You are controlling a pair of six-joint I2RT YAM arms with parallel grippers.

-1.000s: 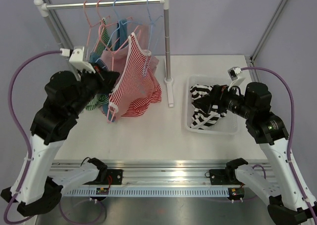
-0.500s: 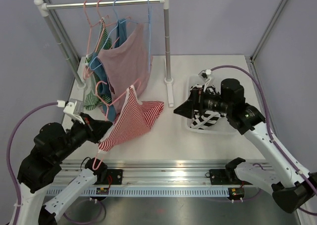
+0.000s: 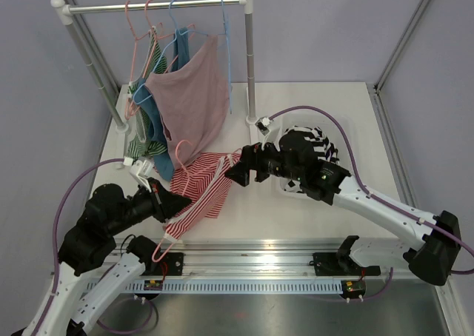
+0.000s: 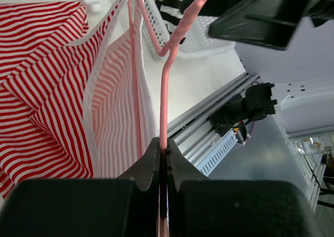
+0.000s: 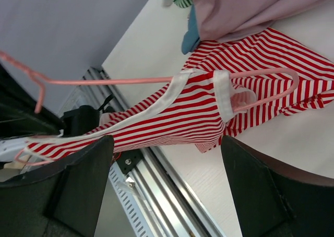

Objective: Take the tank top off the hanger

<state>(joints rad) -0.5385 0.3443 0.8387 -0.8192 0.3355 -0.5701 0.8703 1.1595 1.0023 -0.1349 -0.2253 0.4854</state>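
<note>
**A:** Why is the hanger (image 4: 166, 80) held so low, at lower left of the overhead view?

**B:** The left gripper (image 4: 163, 149) is pinched tight on its wire, probably to steady it. The striped tank top (image 3: 201, 186) hangs from it toward centre frame.

**A:** And the right gripper (image 3: 237, 175)?

**B:** Overhead it sits just beside the top's right edge, and you can't see the gap. Its own camera shows the fingers (image 5: 78, 190) spread wide and empty, facing the strap (image 5: 224, 97) looped over the hanger.
</note>
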